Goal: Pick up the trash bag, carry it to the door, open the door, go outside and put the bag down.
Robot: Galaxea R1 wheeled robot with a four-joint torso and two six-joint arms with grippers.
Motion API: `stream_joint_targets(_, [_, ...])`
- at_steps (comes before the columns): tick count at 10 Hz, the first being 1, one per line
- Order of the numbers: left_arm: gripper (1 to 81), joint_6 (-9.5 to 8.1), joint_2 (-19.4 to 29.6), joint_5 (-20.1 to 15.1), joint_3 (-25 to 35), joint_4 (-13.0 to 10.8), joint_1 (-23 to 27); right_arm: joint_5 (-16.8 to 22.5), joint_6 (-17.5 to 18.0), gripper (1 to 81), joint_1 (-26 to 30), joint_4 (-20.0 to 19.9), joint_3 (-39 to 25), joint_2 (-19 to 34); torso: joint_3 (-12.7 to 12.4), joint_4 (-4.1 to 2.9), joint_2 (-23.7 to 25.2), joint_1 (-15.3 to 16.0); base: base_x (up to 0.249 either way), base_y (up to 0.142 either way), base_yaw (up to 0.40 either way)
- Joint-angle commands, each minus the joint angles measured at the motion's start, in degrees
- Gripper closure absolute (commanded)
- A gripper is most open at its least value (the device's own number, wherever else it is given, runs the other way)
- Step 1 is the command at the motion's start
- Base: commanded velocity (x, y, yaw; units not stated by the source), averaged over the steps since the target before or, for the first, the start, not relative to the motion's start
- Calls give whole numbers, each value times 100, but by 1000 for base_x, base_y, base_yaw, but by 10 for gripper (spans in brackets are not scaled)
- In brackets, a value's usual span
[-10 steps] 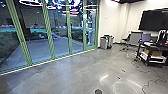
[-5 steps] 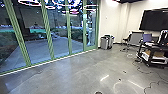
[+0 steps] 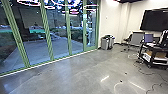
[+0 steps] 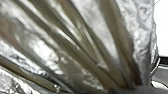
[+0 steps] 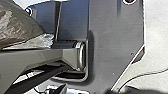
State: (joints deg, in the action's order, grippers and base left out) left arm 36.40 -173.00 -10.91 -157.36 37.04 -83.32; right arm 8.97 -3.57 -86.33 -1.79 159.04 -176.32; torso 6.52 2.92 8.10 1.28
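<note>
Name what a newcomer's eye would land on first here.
Probably the tall green-framed glass panels, running along the left of the head view with a paved path outside. Next, likely, the big dark screen on the wall at upper right. Close up, the shiny, creased trash bag looms large in the left wrist view.

Glossy grey floor (image 3: pixel 67 75): bins (image 3: pixel 105 44), chair (image 3: pixel 137 39), black cart (image 3: pixel 156 61), thin cables (image 3: pixel 153 86)

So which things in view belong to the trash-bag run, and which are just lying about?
Job:
- trash bag, bunched up close to the left wrist camera

Just about:
- green-framed glass front
- paving outside
- bins
- chair
- black cart
- laptop
- wall screen
</note>
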Motion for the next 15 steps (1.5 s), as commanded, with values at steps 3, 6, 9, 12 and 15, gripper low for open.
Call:
stream_joint_targets(3, [811, 60, 28, -482, -6, -12, 321, 360, -12, 10, 287, 12, 12, -2, 0, 0, 2, 0, 146, 0, 0])
stream_joint_targets(6, [811, 60, 19, -491, -6, -12, 321, 360, -12, 10, 278, 12, 12, -11, 0, 0, 2, 0, 154, 0, 0])
stream_joint_targets(9, [811, 60, 10, -491, -6, -12, 321, 307, -12, 10, 270, 12, 12, 7, 0, 0, 2, 0, 154, 0, 0])
stream_joint_targets(12, [811, 60, 10, -491, -5, -12, 321, 281, -12, 10, 270, 12, 12, 7, 0, 0, 2, 0, 154, 0, 0])
stream_joint_targets(15, [811, 60, 10, -491, -6, -12, 321, 281, -12, 10, 270, 12, 12, 7, 0, 0, 2, -2, 156, -67, 0])
